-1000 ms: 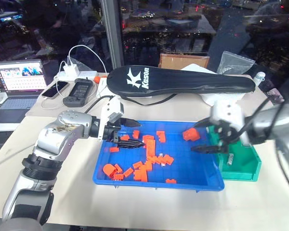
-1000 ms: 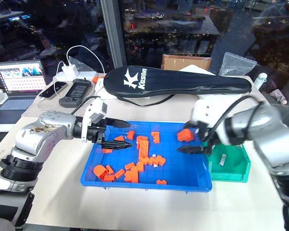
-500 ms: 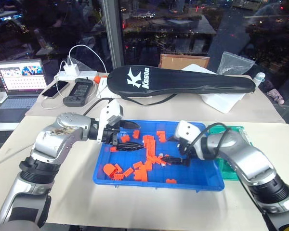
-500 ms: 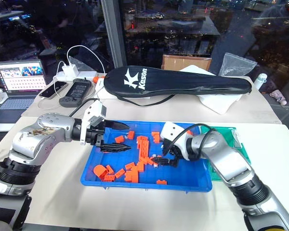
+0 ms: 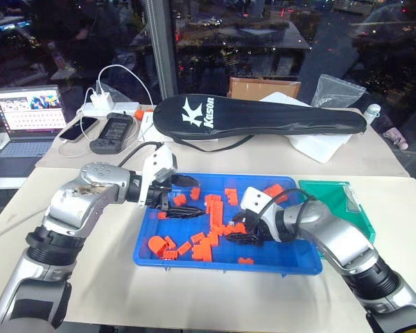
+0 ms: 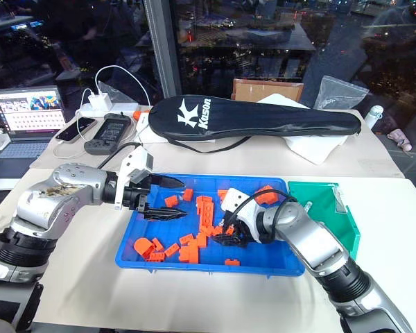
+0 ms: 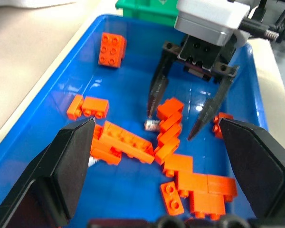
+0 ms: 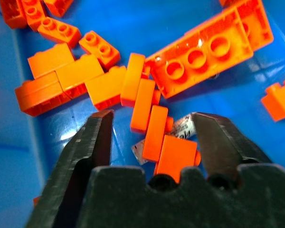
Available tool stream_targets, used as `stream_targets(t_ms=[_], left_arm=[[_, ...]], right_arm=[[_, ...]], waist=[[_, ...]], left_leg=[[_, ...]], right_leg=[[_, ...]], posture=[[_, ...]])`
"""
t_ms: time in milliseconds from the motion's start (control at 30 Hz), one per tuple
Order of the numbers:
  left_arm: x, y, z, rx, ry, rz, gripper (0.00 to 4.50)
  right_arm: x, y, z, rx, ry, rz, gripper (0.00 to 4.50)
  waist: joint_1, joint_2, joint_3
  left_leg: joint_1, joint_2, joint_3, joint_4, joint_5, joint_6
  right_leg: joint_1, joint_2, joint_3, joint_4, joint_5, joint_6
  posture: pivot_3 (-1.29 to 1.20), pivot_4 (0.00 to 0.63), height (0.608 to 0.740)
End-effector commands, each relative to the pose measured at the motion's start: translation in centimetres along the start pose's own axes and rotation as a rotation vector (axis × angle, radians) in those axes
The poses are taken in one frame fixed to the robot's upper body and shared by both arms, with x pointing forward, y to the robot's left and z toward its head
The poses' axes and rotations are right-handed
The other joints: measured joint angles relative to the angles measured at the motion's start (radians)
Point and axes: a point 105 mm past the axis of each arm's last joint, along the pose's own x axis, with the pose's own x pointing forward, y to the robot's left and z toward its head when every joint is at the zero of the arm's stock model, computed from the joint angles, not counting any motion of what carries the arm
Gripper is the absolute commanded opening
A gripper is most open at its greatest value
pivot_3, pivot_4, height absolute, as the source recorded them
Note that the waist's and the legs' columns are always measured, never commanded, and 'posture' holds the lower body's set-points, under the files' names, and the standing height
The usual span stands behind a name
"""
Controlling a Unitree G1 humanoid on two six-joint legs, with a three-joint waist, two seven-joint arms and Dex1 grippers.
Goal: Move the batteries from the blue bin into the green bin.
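Dark window glass backs the pale tabletop (image 5: 215,298) on which your work area sits. At 12 o'clock of the scene you will find a black racket case (image 5: 256,116); at 10 o'clock, a laptop (image 5: 26,111), a phone (image 5: 78,128) and a white charger (image 5: 100,102).

The blue bin (image 5: 194,260) lies at the centre, scattered with orange blocks (image 5: 202,246). The green bin (image 5: 356,211) touches it at the 3 o'clock side.

Left claw (image 5: 186,196): it hangs over the 10 o'clock part of the blue bin, its 2 fingers spread apart, nothing between them.

Right claw (image 7: 184,113): it is lowered into the middle of the blue bin, its 2 fingers apart and straddling a short stack of orange blocks. Its fingertips (image 8: 96,135) reach down close to the bin floor.

Batteries: you can see more than 1 battery (image 8: 183,127); one, a silver-grey cylinder, lies on the floor of the blue bin partly under that stack, between the right claw's fingers. Whether the fingers touch it cannot be told.
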Motion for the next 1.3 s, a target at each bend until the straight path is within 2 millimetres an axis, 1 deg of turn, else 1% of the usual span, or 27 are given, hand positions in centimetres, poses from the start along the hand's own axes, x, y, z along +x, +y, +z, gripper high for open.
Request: stream_targets(t_ms=[33,167,267,333,500,567,667,700,767,800,867,1000,1067,1133,1200,1300], left_arm=[[-0.4,0.0,0.6,0.053,-0.002,0.01,4.5],[-0.4,0.1,0.6,0.058,-0.002,0.012,4.5],[-0.4,0.1,0.6,0.058,-0.004,0.01,4.5],[-0.4,0.1,0.5,0.056,-0.003,0.012,4.5],[-0.5,0.2,0.3,0.054,0.002,0.016,4.5],[-0.5,0.2,0.2,0.054,0.003,0.018,4.5],[-0.6,0.3,0.2,0.056,0.005,0.02,4.5],[-0.5,0.3,0.2,0.056,0.006,0.02,4.5],[-0.5,0.3,0.1,0.057,0.006,0.018,4.5],[-0.5,0.3,0.1,0.057,0.006,0.017,4.5],[-0.4,0.3,0.1,0.057,0.005,0.017,4.5],[-0.5,0.3,0.1,0.059,0.005,0.017,4.5],[-0.5,0.4,0.2,0.06,0.005,0.017,4.5],[-0.5,0.3,0.2,0.059,0.006,0.014,4.5],[-0.5,0.3,0.2,0.059,0.007,0.012,4.5],[-0.5,0.4,0.2,0.06,0.008,0.012,4.5]], right_arm=[[-0.9,-0.4,1.0,-0.04,-0.027,-0.027,3.18],[-1.1,-0.2,1.3,-0.048,-0.034,-0.015,3.18],[-1.0,0.0,1.1,-0.047,-0.025,-0.006,2.44],[-1.0,0.1,0.9,-0.057,-0.011,-0.009,1.8],[-1.5,-0.4,1.3,-0.074,-0.016,-0.033,1.8],[-2.1,-0.8,1.7,-0.085,-0.023,-0.041,1.8],[-3.8,-1.5,2.8,-0.102,-0.046,-0.048,1.8],[-4.6,-2.0,3.0,-0.104,-0.047,-0.062,1.8],[-5.6,-3.1,3.0,-0.104,-0.037,-0.1,1.8],[-6.1,-4.0,2.5,-0.103,-0.016,-0.139,1.8],[-6.7,-4.7,1.8,-0.1,0.011,-0.164,1.8],[-6.4,-3.8,1.8,-0.093,0.0,-0.121,1.8],[-6.0,-2.7,2.0,-0.091,-0.012,-0.072,1.8],[-5.3,-1.5,1.8,-0.104,-0.001,-0.025,1.8],[-4.5,-1.0,1.4,-0.11,0.011,-0.008,1.8],[-3.6,-1.0,0.8,-0.109,0.026,-0.013,1.8]], waist=[[0.0,0.0,0.0],[-0.001,0.0,0.0],[-0.001,0.0,0.0],[0.0,0.0,0.0],[-0.001,0.0,0.0],[-0.001,0.0,0.0],[0.0,0.0,0.0],[0.0,0.0,0.0],[0.002,0.0,0.0],[0.003,-0.001,0.0],[0.004,-0.001,0.0],[0.0,-0.001,0.0],[-0.004,-0.001,0.0],[-0.004,-0.001,0.0],[-0.002,-0.001,0.0],[-0.002,-0.001,0.0]], left_leg=[[0.0,0.0,0.0,0.0,0.0,0.0],[0.0,0.0,0.0,0.0,0.0,0.0],[0.0,0.0,0.0,0.0,0.0,0.0],[0.0,0.0,0.0,0.0,0.0,0.0],[0.0,0.0,0.0,0.0,0.0,0.0],[0.0,0.0,0.0,0.0,0.0,0.0],[0.0,0.0,0.0,0.0,0.0,0.0],[0.0,0.0,0.0,0.0,0.0,0.0],[0.0,0.0,0.0,0.0,0.0,0.0],[0.0,0.0,0.0,0.0,0.0,0.0],[0.0,0.0,0.0,0.0,0.0,0.0],[0.0,0.0,0.0,-0.001,0.0,0.0],[0.0,0.0,0.0,-0.001,0.0,0.0],[0.0,0.0,0.0,-0.002,0.0,0.0],[0.0,0.0,0.0,-0.002,0.0,0.0],[0.0,0.0,0.0,-0.001,0.0,0.0]], right_leg=[[0.0,0.0,0.0,0.0,0.0,0.0],[0.0,0.0,0.0,0.0,0.0,0.0],[0.0,0.0,0.0,0.0,0.0,0.0],[0.0,0.0,0.0,0.0,0.0,0.0],[0.0,0.0,0.0,0.0,0.0,0.0],[0.0,0.0,0.0,0.0,0.0,0.0],[0.0,0.0,0.0,0.0,0.0,0.0],[0.0,0.0,0.0,0.0,0.0,0.0],[0.0,0.0,0.0,0.0,0.0,0.0],[0.0,0.0,0.0,0.0,0.0,0.0],[0.0,0.0,0.0,-0.001,0.0,0.0],[0.0,0.0,0.0,-0.001,0.0,0.0],[0.0,0.0,0.0,-0.001,0.0,0.0],[0.0,0.0,0.0,-0.001,0.0,0.0],[0.0,0.0,0.0,-0.001,0.0,0.0],[0.0,0.0,0.0,-0.001,0.0,0.0]], posture=[[0.0,0.15,0.74],[0.0,0.15,0.74],[0.0,0.15,0.74],[0.0,0.15,0.74],[0.0,0.15,0.74],[0.0,0.15,0.74],[0.0,0.15,0.74],[0.0,0.15,0.74],[0.0,0.15,0.74],[0.0,0.15,0.74],[0.0,0.15,0.74],[0.0,0.15,0.74],[0.0,0.15,0.74],[0.0,0.15,0.74],[0.0,0.15,0.74],[0.0,0.15,0.74]])
